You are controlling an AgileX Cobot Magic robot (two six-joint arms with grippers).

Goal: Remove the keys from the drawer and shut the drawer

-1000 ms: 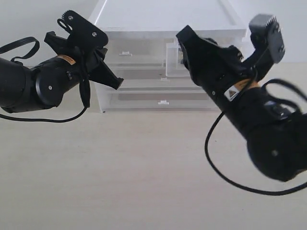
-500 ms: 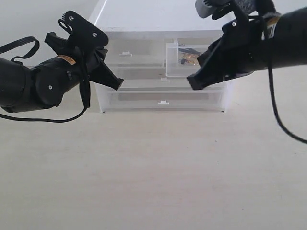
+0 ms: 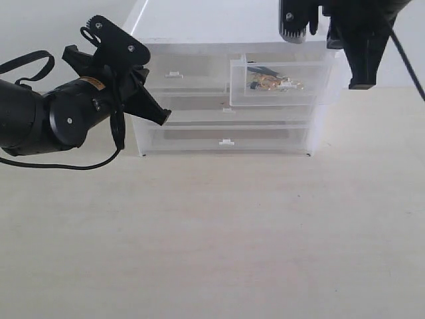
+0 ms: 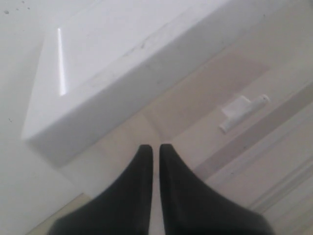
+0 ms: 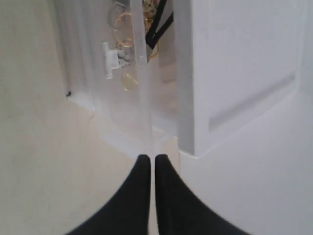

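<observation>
Keys sit in the pulled-out clear drawer, 1 o'clock on the pale tabletop, white wall behind; left hand at 10 o'clock and right hand at 2 o'clock both pinched together, empty.

The clear right-hand drawer stands pulled out, with the gold-ringed keys lying inside.

Gold keys, clear drawer, white cabinet, black left hand, black right hand, beige table
</observation>
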